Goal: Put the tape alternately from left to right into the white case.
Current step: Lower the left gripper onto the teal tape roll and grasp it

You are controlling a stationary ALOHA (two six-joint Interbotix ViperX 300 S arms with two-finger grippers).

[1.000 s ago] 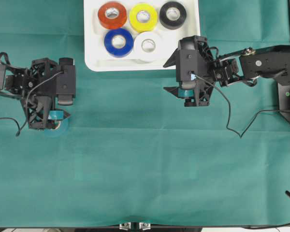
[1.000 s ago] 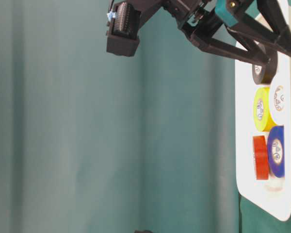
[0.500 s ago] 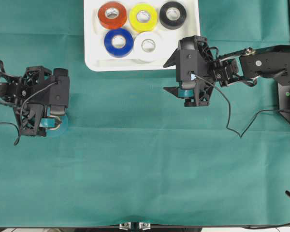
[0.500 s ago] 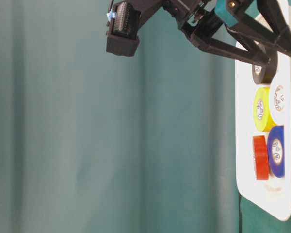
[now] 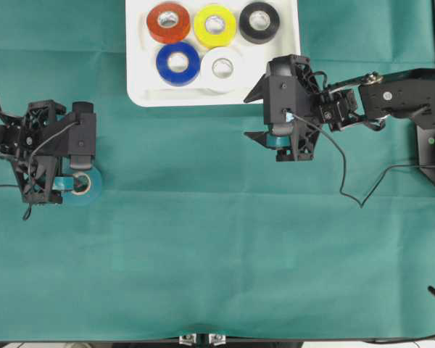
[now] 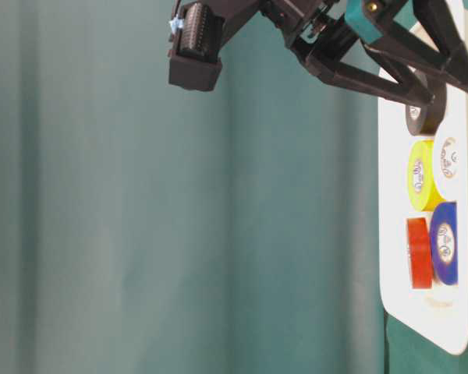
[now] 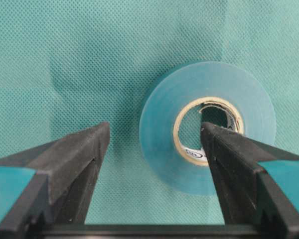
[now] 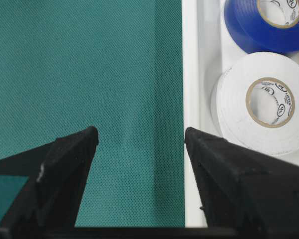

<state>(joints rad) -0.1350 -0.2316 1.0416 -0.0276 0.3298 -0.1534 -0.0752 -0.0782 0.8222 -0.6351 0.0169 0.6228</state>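
A green cloth (image 5: pixel 217 254), creased in soft folds, covers the whole bench. At twelve o'clock on it sits the white case (image 5: pixel 141 90), holding red-orange (image 5: pixel 168 22), yellow (image 5: pixel 214 25), black (image 5: pixel 259 22), blue (image 5: pixel 177 63) and white (image 5: pixel 222 68) rolls. The teal roll (image 5: pixel 85 187) lies flat on the cloth at nine o'clock, under the left gripper (image 7: pixel 154 144), jaws spread, one finger over its core. The right gripper (image 8: pixel 139 144) hangs at two o'clock beside the case rim, jaws spread, empty.

Teal roll (image 7: pixel 207 127), pale core, on green cloth (image 5: pixel 225 246); red-orange (image 5: pixel 168 22), yellow (image 5: pixel 214 25), black (image 5: pixel 259 22), blue (image 5: pixel 177 63), white rolls (image 5: pixel 222 68) in white case (image 5: pixel 141 90).
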